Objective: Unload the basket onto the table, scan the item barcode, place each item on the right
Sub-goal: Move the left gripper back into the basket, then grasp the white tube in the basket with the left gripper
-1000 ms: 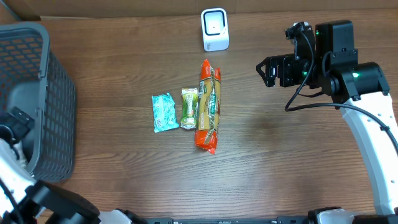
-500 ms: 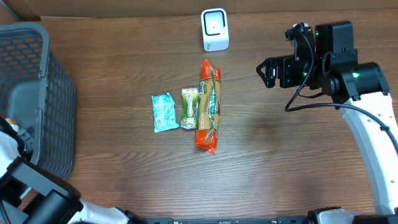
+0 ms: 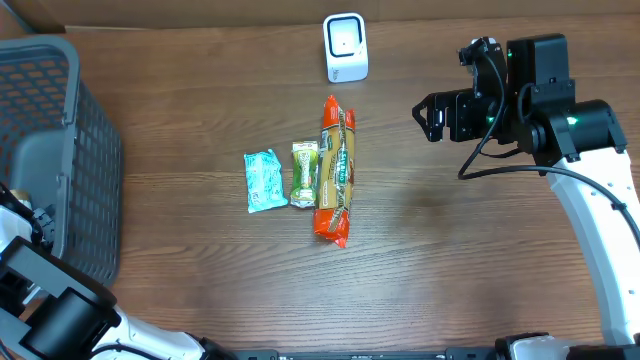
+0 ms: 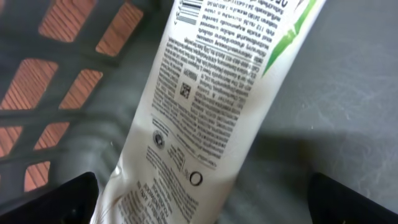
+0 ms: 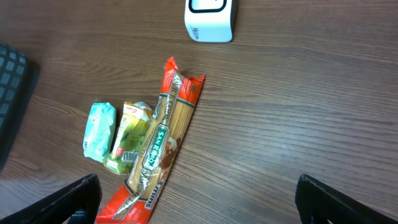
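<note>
White tube [image 4: 205, 106] is lying print-up in the basket [image 3: 92, 170]; left gripper [image 4: 208, 200] is hovering over it, jaws apart, likely for pickup. Right gripper [image 5: 205, 200] is hanging clear, jaws apart.

A grey mesh basket [image 3: 95, 170] is set on the wooden table [image 3: 450, 250]. Three packets are laid side by side, well apart from the basket: a teal packet [image 3: 265, 180] nearest the basket, a green-yellow packet [image 3: 304, 174] next, and a long orange pasta packet [image 3: 336, 170] farthest from it.
</note>
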Robot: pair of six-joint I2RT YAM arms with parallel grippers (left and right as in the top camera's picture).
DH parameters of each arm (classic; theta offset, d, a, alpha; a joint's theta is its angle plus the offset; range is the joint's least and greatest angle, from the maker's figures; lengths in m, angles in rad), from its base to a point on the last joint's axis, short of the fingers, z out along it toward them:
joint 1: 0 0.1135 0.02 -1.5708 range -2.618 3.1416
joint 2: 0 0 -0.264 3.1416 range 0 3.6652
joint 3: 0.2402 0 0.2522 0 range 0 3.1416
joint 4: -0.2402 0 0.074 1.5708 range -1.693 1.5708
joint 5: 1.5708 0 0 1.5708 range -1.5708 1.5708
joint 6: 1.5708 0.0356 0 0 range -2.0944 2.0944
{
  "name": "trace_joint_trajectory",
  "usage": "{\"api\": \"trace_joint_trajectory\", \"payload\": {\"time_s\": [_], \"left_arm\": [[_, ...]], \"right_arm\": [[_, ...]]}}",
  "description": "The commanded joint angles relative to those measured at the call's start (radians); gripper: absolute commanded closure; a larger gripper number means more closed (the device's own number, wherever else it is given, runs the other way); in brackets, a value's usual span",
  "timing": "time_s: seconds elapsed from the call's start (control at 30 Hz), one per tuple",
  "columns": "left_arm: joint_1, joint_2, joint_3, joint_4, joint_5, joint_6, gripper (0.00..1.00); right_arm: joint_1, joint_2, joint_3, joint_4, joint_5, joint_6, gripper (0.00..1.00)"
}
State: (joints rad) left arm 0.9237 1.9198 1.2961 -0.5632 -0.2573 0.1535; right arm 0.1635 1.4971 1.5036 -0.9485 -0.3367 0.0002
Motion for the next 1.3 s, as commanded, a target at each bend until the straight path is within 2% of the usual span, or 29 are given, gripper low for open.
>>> {"api": "trace_joint_trajectory", "payload": {"time_s": [0.0,0.07,0.13,0.17,0.2,0.23,0.47,0.67,0.8,1.27], "left_arm": [[0.007,0.090,-0.011,-0.010,0.015,0.024,0.00],[0.007,0.116,-0.011,-0.023,0.014,0.023,0.08],[0.007,0.134,-0.011,-0.039,0.015,0.023,0.28],[0.007,0.136,-0.011,-0.043,0.016,0.023,0.46],[0.007,0.137,-0.011,-0.047,0.016,0.022,0.80],[0.005,0.135,-0.011,-0.049,0.018,0.022,0.96],[-0.002,0.132,-0.008,-0.077,0.027,-0.012,0.96],[-0.022,0.126,0.114,-0.192,0.166,-0.020,0.96],[-0.043,0.126,0.314,-0.345,0.255,-0.038,0.96],[-0.195,0.125,1.228,-0.870,0.496,-0.119,0.96]], "right_arm": [[-0.002,-0.006,0.021,0.000,-0.010,-0.004,0.00],[-0.002,-0.006,0.021,0.000,-0.010,-0.004,0.00],[-0.002,-0.006,0.021,0.000,-0.010,-0.004,0.00],[-0.002,-0.006,0.021,0.000,-0.010,-0.004,0.00],[-0.002,-0.006,0.021,0.000,-0.009,-0.004,0.00],[-0.002,-0.006,0.021,0.001,-0.009,-0.005,0.00],[-0.002,-0.006,0.021,0.004,-0.009,-0.005,0.00],[-0.002,-0.006,0.021,0.008,-0.009,-0.005,0.00],[-0.002,-0.006,0.021,0.008,-0.009,-0.005,0.00],[-0.002,-0.006,0.021,0.007,-0.009,-0.005,0.00]]}}
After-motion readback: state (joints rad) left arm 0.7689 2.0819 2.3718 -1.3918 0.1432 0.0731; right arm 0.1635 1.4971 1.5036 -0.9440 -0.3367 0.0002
